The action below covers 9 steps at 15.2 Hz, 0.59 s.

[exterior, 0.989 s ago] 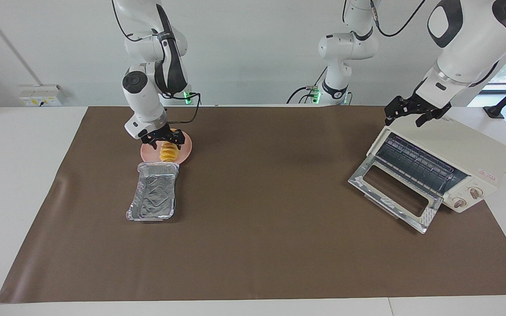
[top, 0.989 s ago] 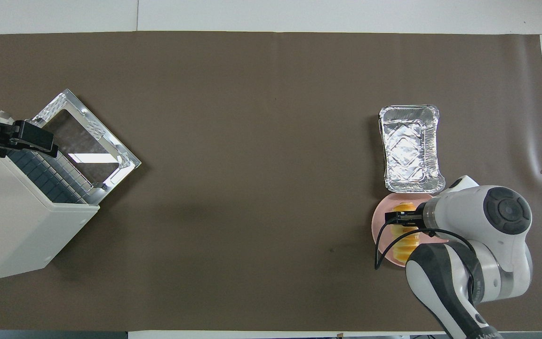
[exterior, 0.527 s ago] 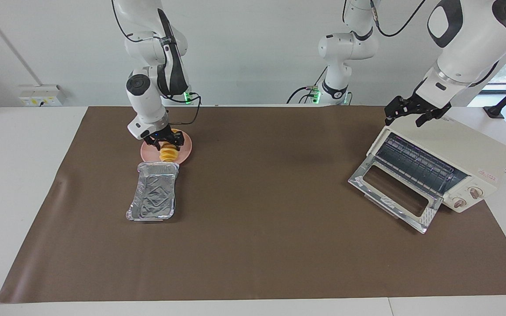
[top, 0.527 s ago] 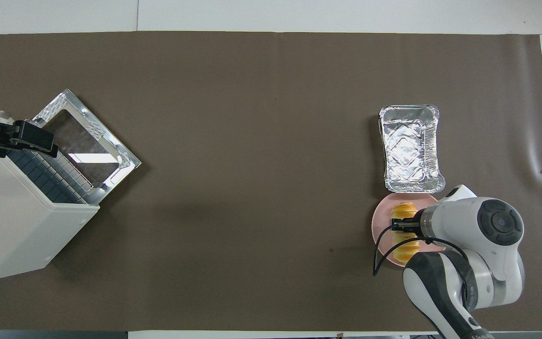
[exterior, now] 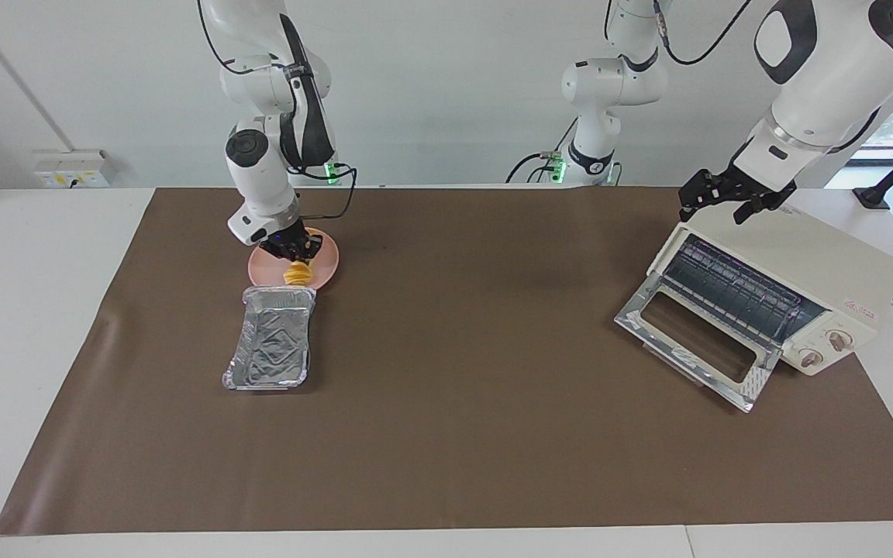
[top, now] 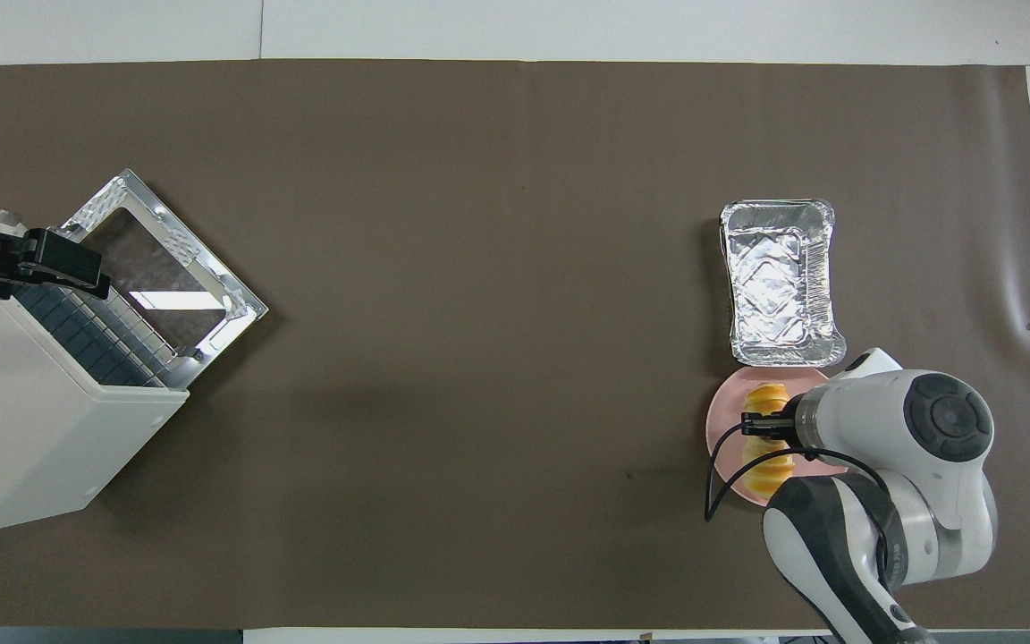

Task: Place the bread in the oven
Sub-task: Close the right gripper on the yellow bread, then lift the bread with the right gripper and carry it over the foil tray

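**Got the bread pinched, oven's a long haul away**

My right gripper point(exterior: 289, 249) is down on the pink plate point(exterior: 328, 262) at the right arm's end of the table, fingers drawn in narrow across the bread point(exterior: 298, 273). It looks like a proper grip, and the bread isn't off the plate yet. The loaf's long axis runs toward and away from me, so I'm clamped across its short way. The foil tray point(exterior: 270, 345) sits just beside the plate, farther from me. The oven point(exterior: 818, 271) is well apart at the left arm's end, door point(exterior: 694, 341) dropped open. My left gripper point(exterior: 725, 203) waits over the oven's top, spread wide.
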Each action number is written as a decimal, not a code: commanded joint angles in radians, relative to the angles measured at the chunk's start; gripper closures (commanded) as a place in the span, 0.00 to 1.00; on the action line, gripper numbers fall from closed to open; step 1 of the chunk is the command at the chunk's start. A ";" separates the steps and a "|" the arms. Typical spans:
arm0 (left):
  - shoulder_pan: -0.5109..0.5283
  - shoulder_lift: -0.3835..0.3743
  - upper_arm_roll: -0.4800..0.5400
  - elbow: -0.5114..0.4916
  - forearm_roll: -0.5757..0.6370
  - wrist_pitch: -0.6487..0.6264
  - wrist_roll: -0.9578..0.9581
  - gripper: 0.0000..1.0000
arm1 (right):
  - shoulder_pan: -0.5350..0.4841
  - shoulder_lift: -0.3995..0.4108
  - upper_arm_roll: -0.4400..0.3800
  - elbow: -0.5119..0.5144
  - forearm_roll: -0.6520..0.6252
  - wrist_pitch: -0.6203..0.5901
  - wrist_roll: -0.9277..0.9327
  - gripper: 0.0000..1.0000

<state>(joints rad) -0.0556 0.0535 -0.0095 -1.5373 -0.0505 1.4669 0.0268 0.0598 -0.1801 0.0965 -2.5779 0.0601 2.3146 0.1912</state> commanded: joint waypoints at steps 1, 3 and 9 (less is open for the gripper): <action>0.011 -0.011 -0.006 0.000 0.006 0.006 -0.002 0.00 | -0.003 -0.021 0.000 0.160 0.018 -0.220 0.022 1.00; 0.011 -0.011 -0.006 0.000 0.006 0.006 -0.002 0.00 | -0.008 -0.030 -0.007 0.264 0.018 -0.331 0.014 1.00; 0.011 -0.011 -0.006 0.000 0.006 0.006 -0.002 0.00 | -0.155 0.141 -0.009 0.577 0.018 -0.405 -0.193 1.00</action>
<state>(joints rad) -0.0556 0.0535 -0.0095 -1.5373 -0.0505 1.4670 0.0268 -0.0516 -0.1621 0.0839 -2.1373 0.0633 1.9333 0.0704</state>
